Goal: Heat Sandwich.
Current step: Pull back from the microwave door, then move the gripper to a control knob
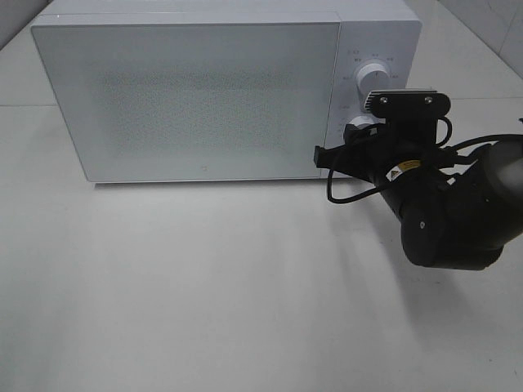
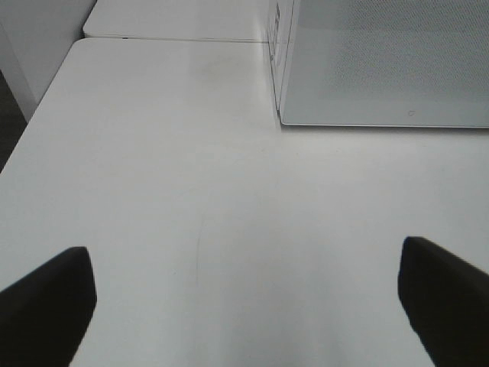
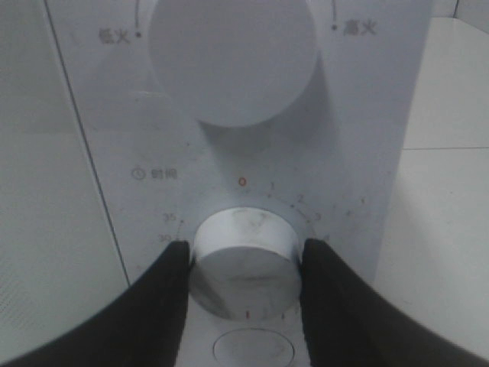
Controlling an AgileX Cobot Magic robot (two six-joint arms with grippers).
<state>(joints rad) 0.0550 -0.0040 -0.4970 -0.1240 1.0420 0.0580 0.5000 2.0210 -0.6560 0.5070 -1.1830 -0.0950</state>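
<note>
**Sandwich out of sight; R end effector clamping timer knob**

Sandwich isn't showing in any view, so can't tell where it's lying. The white microwave [image 1: 196,90] is sitting on the white desk [image 1: 204,278] w/ its door [image 1: 122,49] shut. The door's speckled panel is hiding whatever's inside.

Right end effector [image 3: 244,260] is reaching in at the control panel on the microwave's right side and gripping the timer knob [image 3: 244,237]. Its black fingers [image 3: 164,294] are pressing on the knob from both sides, jaws standing only as wide as the knob, nothing else held. The scale round the knob is showing 0 at the top, w/ 1, 2, 3 running one way and 30, 35 the other. The power knob [image 3: 233,57] is sitting just above, apart from the fingers. A round button [image 3: 254,348] is peeking out just below the timer knob, between the fingers.

In the high view the right arm [image 1: 458,220] is coming in from the right edge. Its wrist cam mount [image 1: 407,102] is covering the panel beside the two knobs.

Left end effector [image 2: 244,256] is hanging wide open over the desk, near the microwave's front left corner. Its fingers [image 2: 46,306] are standing well apart and gripping nothing.
</note>
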